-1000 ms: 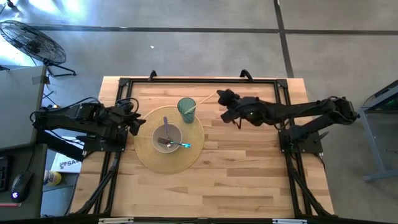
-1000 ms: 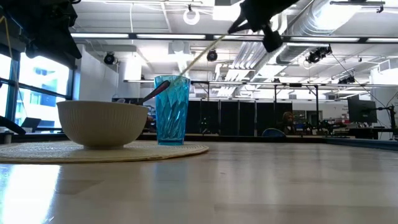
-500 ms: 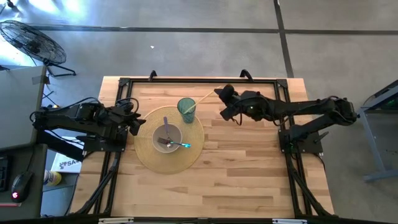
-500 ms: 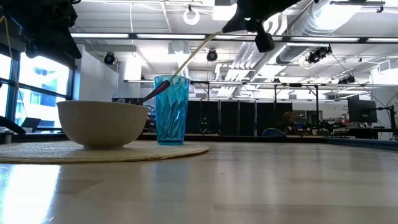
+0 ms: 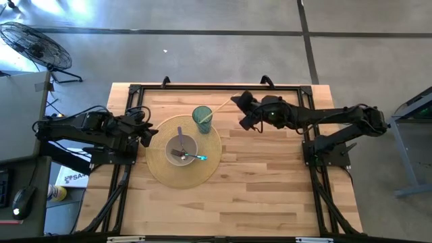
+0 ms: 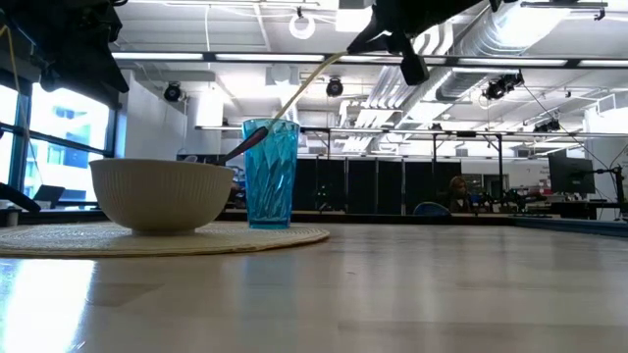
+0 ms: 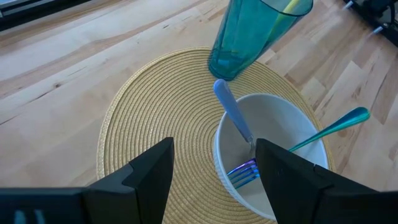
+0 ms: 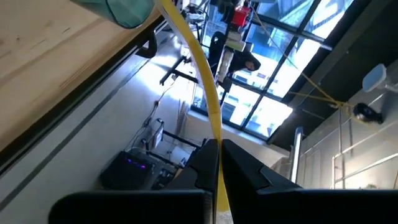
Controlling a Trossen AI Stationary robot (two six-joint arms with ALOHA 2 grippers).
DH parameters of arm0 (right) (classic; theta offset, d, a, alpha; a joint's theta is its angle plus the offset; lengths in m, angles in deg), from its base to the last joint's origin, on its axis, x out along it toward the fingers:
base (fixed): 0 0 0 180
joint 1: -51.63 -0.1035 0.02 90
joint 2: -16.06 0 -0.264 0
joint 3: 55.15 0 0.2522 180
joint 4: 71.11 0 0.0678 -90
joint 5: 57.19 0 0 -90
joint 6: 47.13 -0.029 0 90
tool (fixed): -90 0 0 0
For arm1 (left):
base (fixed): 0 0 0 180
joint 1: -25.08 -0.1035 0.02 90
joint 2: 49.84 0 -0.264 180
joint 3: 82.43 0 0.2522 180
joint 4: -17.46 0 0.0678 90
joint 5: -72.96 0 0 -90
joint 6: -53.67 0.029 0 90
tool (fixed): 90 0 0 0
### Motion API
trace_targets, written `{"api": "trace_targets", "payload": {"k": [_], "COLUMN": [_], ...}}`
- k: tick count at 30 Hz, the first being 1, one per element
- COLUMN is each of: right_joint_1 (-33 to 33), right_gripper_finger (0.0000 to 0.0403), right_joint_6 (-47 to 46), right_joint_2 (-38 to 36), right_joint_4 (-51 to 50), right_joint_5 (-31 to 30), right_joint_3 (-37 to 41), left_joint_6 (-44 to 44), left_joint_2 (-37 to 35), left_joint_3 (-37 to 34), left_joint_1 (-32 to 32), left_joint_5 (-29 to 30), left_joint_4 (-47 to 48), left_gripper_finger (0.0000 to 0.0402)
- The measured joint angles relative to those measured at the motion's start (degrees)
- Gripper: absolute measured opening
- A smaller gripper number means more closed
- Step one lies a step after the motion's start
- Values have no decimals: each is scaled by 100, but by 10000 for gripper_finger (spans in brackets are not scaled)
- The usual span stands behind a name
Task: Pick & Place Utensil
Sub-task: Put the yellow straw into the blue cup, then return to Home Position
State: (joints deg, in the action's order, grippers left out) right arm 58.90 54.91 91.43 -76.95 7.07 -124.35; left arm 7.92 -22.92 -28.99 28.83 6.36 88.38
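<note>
A teal cup (image 5: 202, 116) and a white bowl (image 5: 181, 150) stand on a round woven placemat (image 5: 162, 169). In the bowl lie a purple-handled utensil (image 7: 236, 121) and a teal-handled fork (image 7: 329, 126). A thin yellow utensil (image 6: 304, 86) slants up out of the cup (image 6: 270, 175) toward the table's right. My right gripper (image 5: 237, 102) is shut on its raised end, above the table. My left gripper (image 5: 150, 133) stands open at the placemat's left edge, over the bowl's near side in its wrist view (image 7: 214, 180), touching nothing. My right gripper pinches the yellow utensil's upper end (image 8: 214, 134) between its two fingers. It comes about level from the table's right, and the utensil runs on forward from the fingers, roughly along them. The utensil slants down to the left, its lower end inside the cup (image 8: 130, 9).
Bare wooden tabletop (image 5: 270, 182) lies to the right of the placemat and toward the near edge. A black frame (image 5: 202, 88) runs along the table's far edge and down both sides by the arm bases.
My right gripper has swung a little toward the cup, rolling as it went, and stays shut on the yellow utensil. The utensil's held end has gone with it and the utensil stands steeper; its lower end has stayed in the cup.
</note>
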Motion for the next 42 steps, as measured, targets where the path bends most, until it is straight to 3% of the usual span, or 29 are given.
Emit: {"api": "trace_targets", "payload": {"k": [7,19,27,31,36,42], "right_joint_1": [-2,101,101,101,213,721], "right_gripper_finger": [24,138,168,165,156,124], "right_joint_6": [54,-419,-773,-1785,-3822,-6326], "right_joint_2": [0,0,0,0,-38,-388], "right_joint_4": [-11,16,253,439,408,-276], "right_joint_5": [75,222,183,-76,-339,1104], "right_joint_3": [0,0,0,0,0,0], "left_joint_6": [0,0,0,0,0,1], "left_joint_2": [0,0,0,0,0,0], "left_joint_3": [0,0,0,0,0,0], "left_joint_1": [0,2,1,2,1,0], "left_joint_5": [1,2,2,0,1,0], "left_joint_4": [0,0,0,2,0,0], "left_gripper_finger": [223,223,223,223,223,223]}}
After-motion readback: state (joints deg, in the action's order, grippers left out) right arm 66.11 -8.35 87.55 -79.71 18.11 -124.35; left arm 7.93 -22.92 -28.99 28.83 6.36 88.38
